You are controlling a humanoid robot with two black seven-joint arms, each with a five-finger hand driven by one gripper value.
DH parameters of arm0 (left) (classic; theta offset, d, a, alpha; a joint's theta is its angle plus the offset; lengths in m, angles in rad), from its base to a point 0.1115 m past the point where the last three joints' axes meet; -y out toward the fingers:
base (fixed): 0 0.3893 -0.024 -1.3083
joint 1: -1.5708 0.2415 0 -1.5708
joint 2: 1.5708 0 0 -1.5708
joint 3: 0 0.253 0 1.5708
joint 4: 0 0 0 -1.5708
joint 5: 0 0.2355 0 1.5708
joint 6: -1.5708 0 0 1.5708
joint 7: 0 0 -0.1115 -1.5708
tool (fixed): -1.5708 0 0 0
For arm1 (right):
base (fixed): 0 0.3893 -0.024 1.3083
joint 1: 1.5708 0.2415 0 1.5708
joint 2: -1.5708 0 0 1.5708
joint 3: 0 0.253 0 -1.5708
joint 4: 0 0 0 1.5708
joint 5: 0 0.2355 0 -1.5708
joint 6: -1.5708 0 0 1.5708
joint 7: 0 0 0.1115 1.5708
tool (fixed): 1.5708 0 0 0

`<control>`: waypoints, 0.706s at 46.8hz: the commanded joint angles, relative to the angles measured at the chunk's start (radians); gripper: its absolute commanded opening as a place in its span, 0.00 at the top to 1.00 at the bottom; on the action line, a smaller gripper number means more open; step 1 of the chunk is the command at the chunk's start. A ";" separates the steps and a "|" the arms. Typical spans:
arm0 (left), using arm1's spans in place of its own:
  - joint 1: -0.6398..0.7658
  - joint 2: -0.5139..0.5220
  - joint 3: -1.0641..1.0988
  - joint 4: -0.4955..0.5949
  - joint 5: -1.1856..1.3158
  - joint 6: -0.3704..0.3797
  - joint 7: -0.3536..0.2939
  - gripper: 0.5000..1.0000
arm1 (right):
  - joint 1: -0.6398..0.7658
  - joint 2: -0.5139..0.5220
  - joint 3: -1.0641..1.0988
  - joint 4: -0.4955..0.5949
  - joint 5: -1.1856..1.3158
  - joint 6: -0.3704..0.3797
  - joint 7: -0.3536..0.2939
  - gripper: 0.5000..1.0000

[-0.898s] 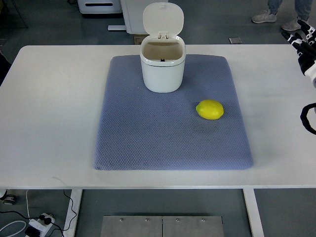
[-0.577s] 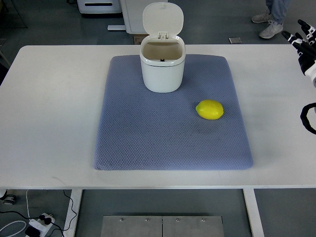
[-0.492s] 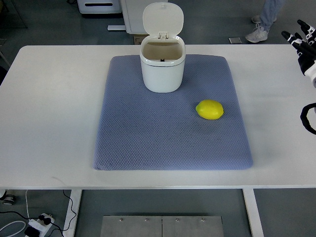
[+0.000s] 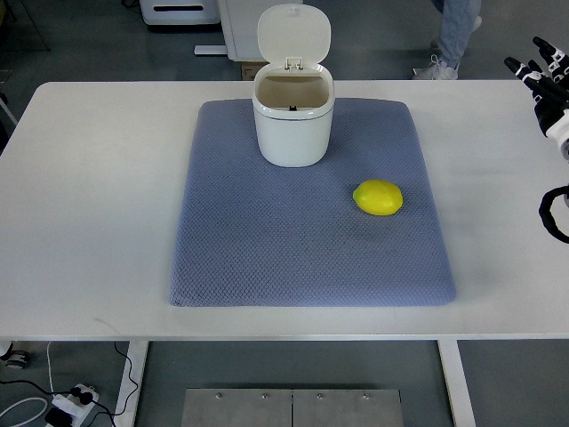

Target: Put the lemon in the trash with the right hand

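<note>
One lemon (image 4: 378,197) lies on the right half of a blue-grey quilted mat (image 4: 267,258), which covers the middle of a white table (image 4: 89,222). Nearest the camera, below the table's front edge, show a metal plate (image 4: 293,407) and, at lower left, a power strip with cables (image 4: 71,402) on the floor. Farther back on the mat stands a white trash bin (image 4: 292,120), its lid (image 4: 293,33) hinged upright and the mouth open; the lemon rests apart from it, to the bin's near right, with bare mat between them.

At the far right edge the right hand (image 4: 547,80) hangs over the table's corner, black fingers (image 4: 533,69) spread and holding nothing; compared with the pictures of a moment ago it has barely moved, and the lemon and bin have not shifted. The reach has thus barely begun, and the whole task remains to be done. The left hand is out of view.

Beyond the table a person's legs and shoe (image 4: 449,40) have stepped leftward across the floor, near white equipment (image 4: 222,22). Nothing lies between hand and lemon; the upright lid, at the bin's far side, should not block a drop from the near right.
</note>
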 commanded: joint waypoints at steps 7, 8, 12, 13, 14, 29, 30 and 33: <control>0.000 0.000 0.000 0.000 0.000 0.000 0.000 0.00 | 0.001 -0.002 -0.001 0.000 -0.001 0.000 0.000 0.00; 0.000 0.000 0.000 0.000 0.000 0.000 0.000 0.00 | 0.003 -0.002 0.000 0.000 -0.001 0.000 0.000 0.00; 0.000 0.000 0.000 0.000 0.000 0.000 0.000 0.00 | 0.003 -0.002 -0.001 -0.002 -0.001 -0.002 0.000 0.00; 0.000 0.000 0.000 0.000 0.000 0.000 0.000 0.00 | 0.003 -0.002 -0.001 -0.002 -0.001 -0.002 0.000 0.00; 0.000 0.000 0.000 0.000 0.000 0.000 0.000 0.00 | 0.003 -0.002 -0.001 -0.003 -0.001 -0.002 0.000 0.00; 0.000 0.000 0.000 0.000 0.000 0.000 -0.001 0.00 | 0.006 -0.033 -0.001 0.000 -0.001 -0.020 0.005 0.00; 0.000 0.000 0.000 0.000 0.000 0.000 0.000 0.00 | 0.006 -0.033 -0.001 0.000 -0.001 -0.021 0.006 0.00; 0.000 0.000 0.000 0.000 0.000 0.000 0.000 0.00 | 0.006 -0.035 -0.001 -0.003 -0.001 -0.025 0.006 0.00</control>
